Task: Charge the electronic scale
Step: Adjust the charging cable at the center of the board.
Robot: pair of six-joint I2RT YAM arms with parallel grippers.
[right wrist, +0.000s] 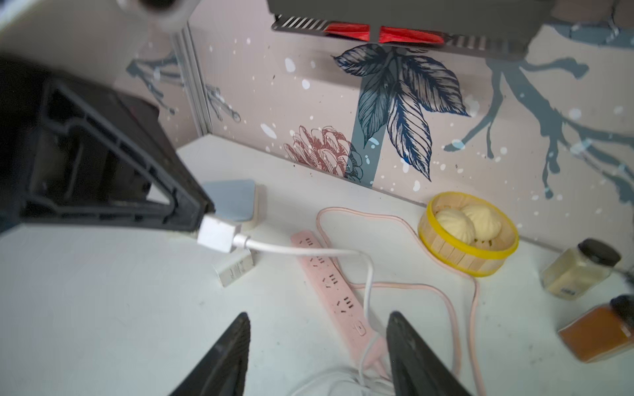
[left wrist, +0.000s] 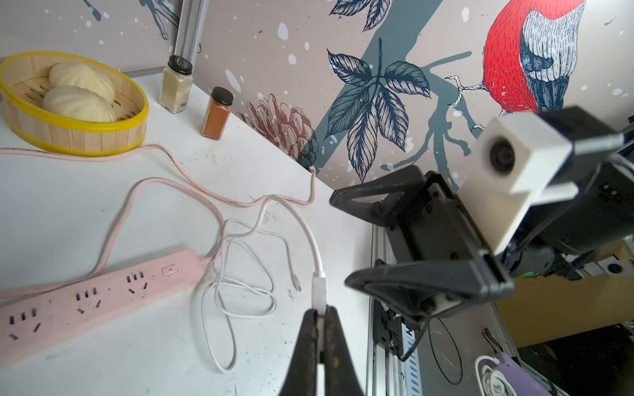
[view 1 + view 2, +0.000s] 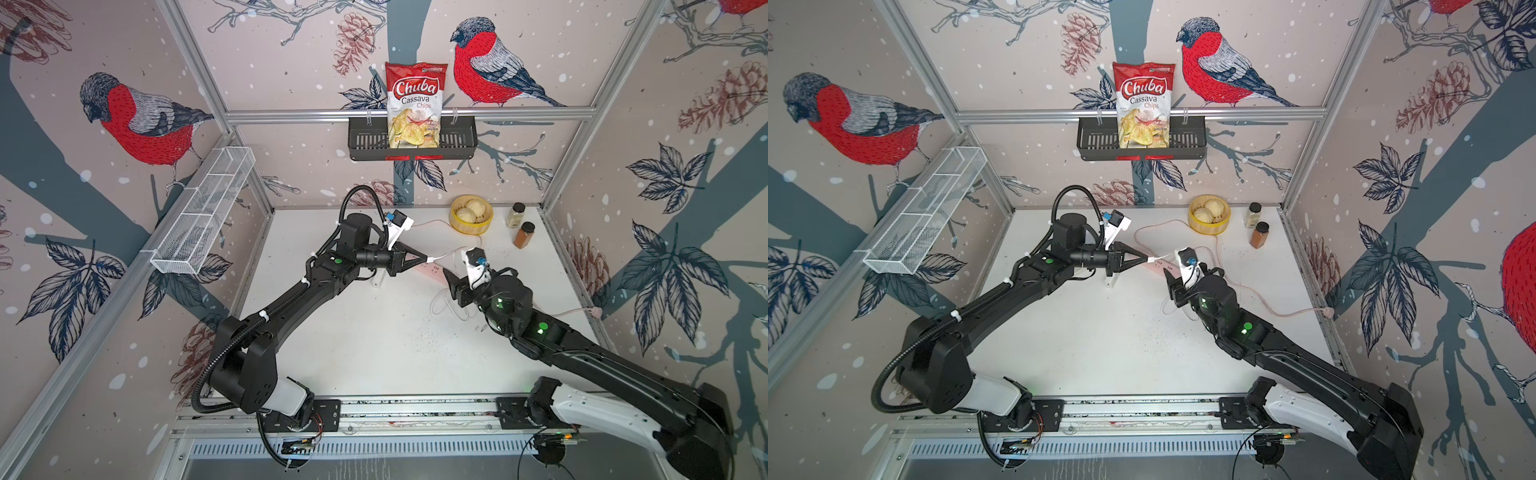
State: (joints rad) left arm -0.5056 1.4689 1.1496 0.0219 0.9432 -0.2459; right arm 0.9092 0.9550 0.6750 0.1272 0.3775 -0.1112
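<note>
Electronic scale point(image 1: 236, 202) lies flat on the white table point(image 1: 103, 308), near the far end of the pink power strip point(image 1: 326, 277). Only its pale blue plate and cream edge show in the right wrist view; the rest is hidden behind the left gripper point(image 1: 202, 219), and in both top views that arm covers it. White charger block point(image 1: 233, 269) lies on the table just beside the scale. Left gripper jaws are clamped tight on the white USB plug point(image 2: 319, 295). Its white cable point(image 1: 308, 252) trails over the strip into loose loops, and the small connector point(image 2: 296, 284) at the other end lies free on the table. Right gripper point(image 1: 318, 313) has its jaws well apart with nothing between them, over the strip's switch end. Bamboo steamer point(image 3: 471, 226) with two buns and two spice jars point(image 3: 525, 235) stand at the back right, well apart from the scale.
</note>
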